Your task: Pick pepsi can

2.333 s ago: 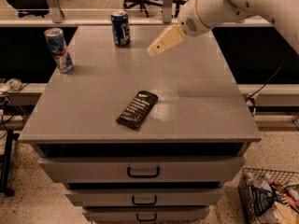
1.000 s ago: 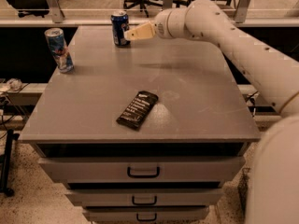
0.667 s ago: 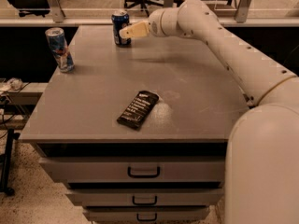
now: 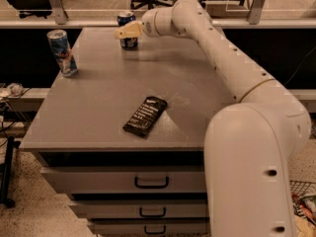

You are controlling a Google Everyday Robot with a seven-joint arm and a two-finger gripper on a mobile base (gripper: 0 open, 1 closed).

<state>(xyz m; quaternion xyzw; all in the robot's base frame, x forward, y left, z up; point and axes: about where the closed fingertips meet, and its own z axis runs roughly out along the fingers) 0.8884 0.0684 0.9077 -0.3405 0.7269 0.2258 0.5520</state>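
Note:
The pepsi can (image 4: 127,42), short and dark blue with a silver top, stands upright at the far edge of the grey cabinet top (image 4: 98,107). My gripper (image 4: 126,32), with cream-coloured fingers, reaches in from the right and lies across the front of the can at mid height, covering its middle. The white arm runs from the lower right across the cabinet to the can.
A taller, slim light blue-and-silver can (image 4: 62,53) stands at the far left of the top. A black flat packet (image 4: 145,115) lies near the middle front. Drawers (image 4: 150,181) are below. Office chairs and a rail stand behind the cabinet.
The gripper has moved left from the right of the pepsi can until it overlaps the can. The arm has stretched further across the view. The cans and the packet have not moved.

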